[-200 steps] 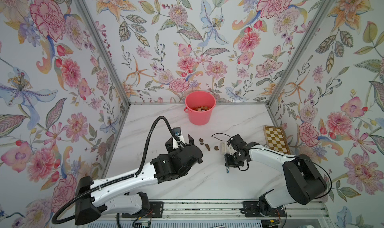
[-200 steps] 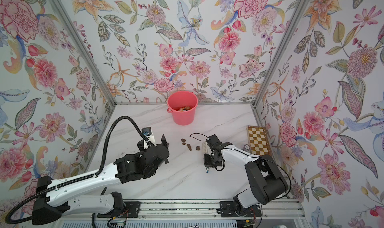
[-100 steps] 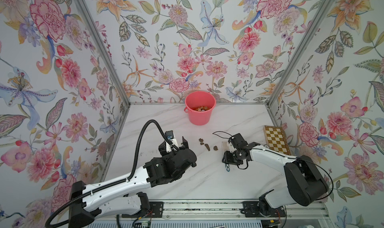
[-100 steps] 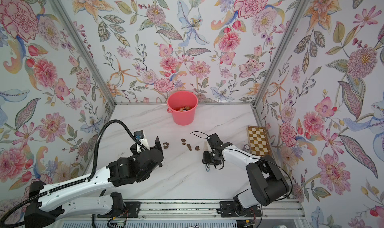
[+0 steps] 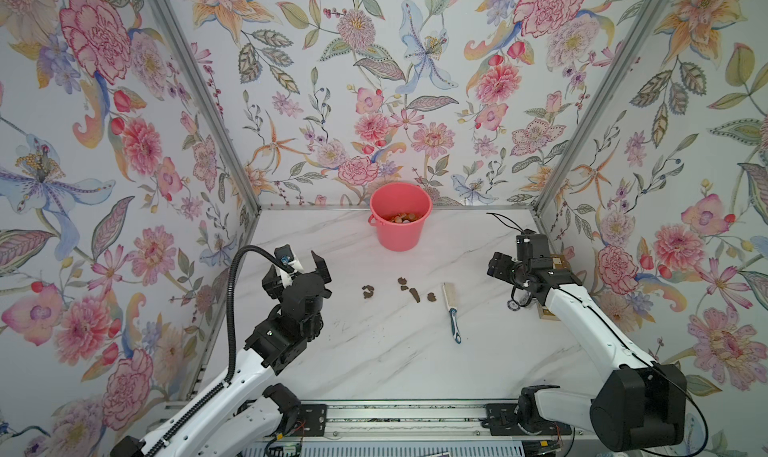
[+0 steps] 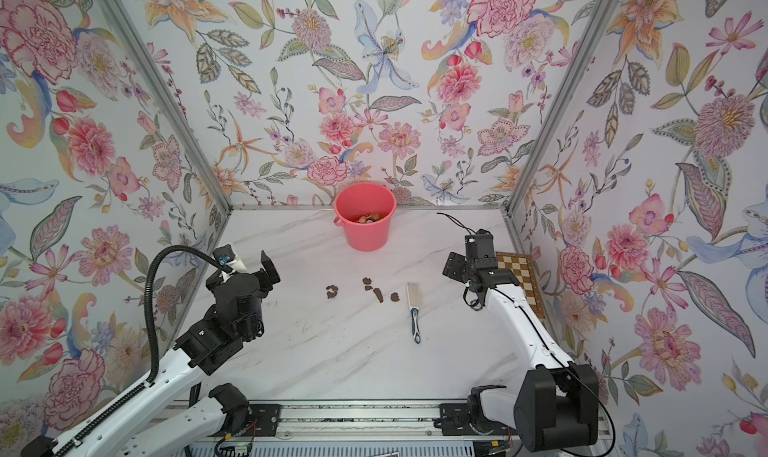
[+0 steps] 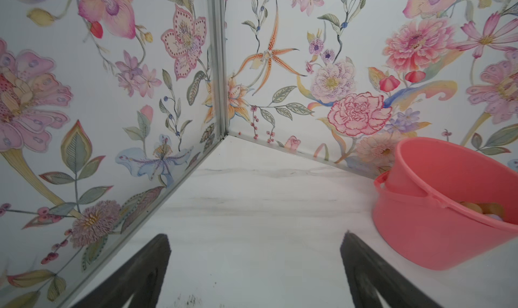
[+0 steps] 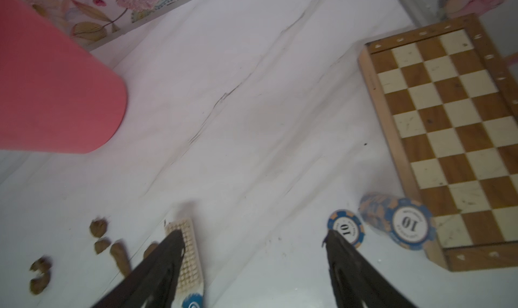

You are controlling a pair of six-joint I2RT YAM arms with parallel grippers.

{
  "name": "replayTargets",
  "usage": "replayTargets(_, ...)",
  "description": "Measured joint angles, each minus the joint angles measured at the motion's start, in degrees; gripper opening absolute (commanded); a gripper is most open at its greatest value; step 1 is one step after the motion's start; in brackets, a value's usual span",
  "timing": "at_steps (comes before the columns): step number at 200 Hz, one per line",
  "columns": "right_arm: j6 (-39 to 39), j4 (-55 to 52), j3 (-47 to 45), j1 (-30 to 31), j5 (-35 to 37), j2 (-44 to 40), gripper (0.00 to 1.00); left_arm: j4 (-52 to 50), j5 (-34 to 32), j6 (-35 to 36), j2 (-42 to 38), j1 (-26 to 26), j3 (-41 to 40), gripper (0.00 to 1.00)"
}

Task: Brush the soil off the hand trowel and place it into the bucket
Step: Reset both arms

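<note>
The coral-pink bucket stands at the back middle of the table, also in the left wrist view. It holds tan and orange things I cannot make out; the hand trowel does not show as such. Soil lumps lie mid-table, with a further lump to their left. A white brush with a blue handle lies free just right of them. My left gripper hangs open and empty left of the soil. My right gripper is open, above and right of the brush.
A wooden chessboard lies along the right wall, partly under my right arm. Blue poker chips lie beside the board. Floral walls close in three sides. Fine soil crumbs dot the table's middle.
My right gripper has opened and let go of the brush, which now lies on the table, and the arm has drawn back to the right. My left arm has pulled back left, opening wider.
</note>
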Motion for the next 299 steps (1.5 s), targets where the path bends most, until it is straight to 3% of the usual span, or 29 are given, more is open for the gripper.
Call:
replayTargets(42,-1.1,6.7,-4.5,-8.2,5.4,0.7,0.99,20.6,6.2,10.3,5.8,10.8,-13.4,0.99)
replayTargets(83,-2.8,16.3,-12.2,-10.5,9.0,0.7,0.99,37.9,12.0,12.2,18.1,20.8,-21.9,0.99)
replayTargets(122,-6.9,35.3,-25.3,-10.5,8.5,-0.7,0.99,55.0,15.5,15.0,33.6,23.4,-23.0,0.99)
replayTargets(148,-8.5,45.6,-30.7,-10.5,6.3,0.7,0.99,62.8,17.9,16.5,39.4,24.5,-22.7,0.99)
replayTargets(222,-13.3,69.1,-32.7,-10.5,0.5,10.7,0.99,68.0,28.5,15.7,43.6,29.6,-21.6,0.99)
replayTargets(254,-15.5,78.0,-36.2,-10.1,-1.5,14.1,0.99,68.8,30.2,15.4,43.9,29.8,-21.6,0.99)
replayTargets(299,-16.3,82.2,-37.0,-10.1,-2.5,15.0,0.99,69.9,31.1,15.5,44.0,29.8,-21.6,0.99)
